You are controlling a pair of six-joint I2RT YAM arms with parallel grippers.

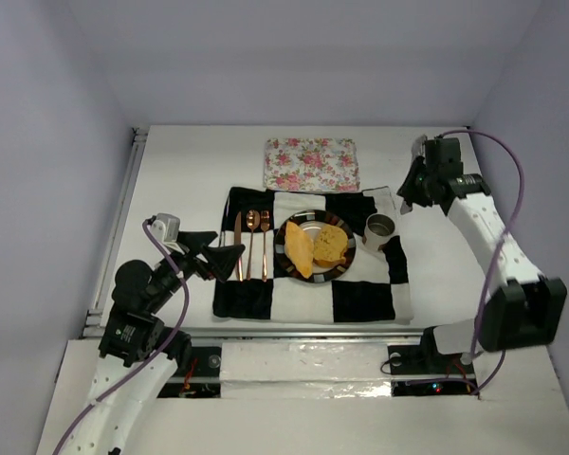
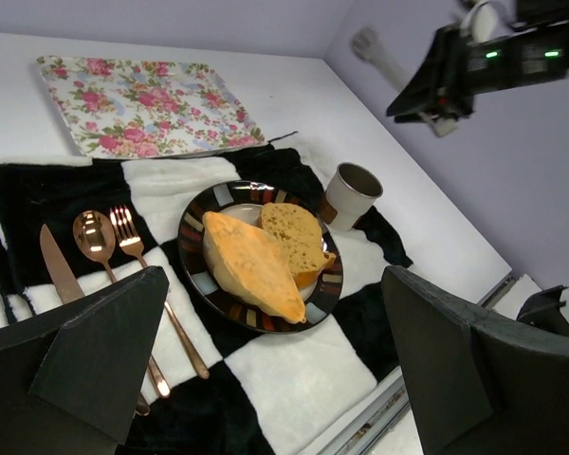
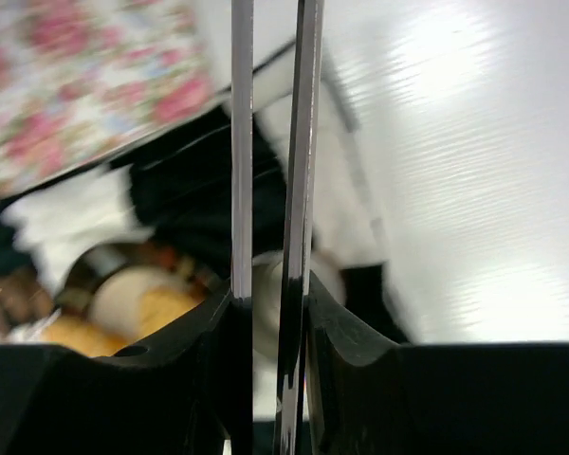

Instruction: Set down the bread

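Two bread pieces lie on the round dark-rimmed plate (image 1: 341, 269) on the checkered cloth. The elongated yellower piece (image 1: 299, 249) is on the left and the squarer toasted piece (image 1: 331, 244) is on the right, touching it. In the left wrist view the yellow piece (image 2: 252, 266) and the brown piece (image 2: 294, 233) sit on the plate (image 2: 197, 230). My left gripper (image 1: 223, 248) is open and empty, raised at the cloth's left edge, pointing at the plate; it also shows in the left wrist view (image 2: 275, 379). My right gripper (image 1: 405, 194) is closed on a long metal object, raised beyond the cup; it also shows in the right wrist view (image 3: 270, 57).
A knife (image 1: 237, 245), spoon (image 1: 252, 242) and fork (image 1: 265, 244) lie on the black-and-white cloth (image 1: 360, 299) left of the plate. A white cup (image 1: 379, 228) stands right of the plate. A floral tray (image 1: 311, 163) lies behind the cloth. Walls enclose the table.
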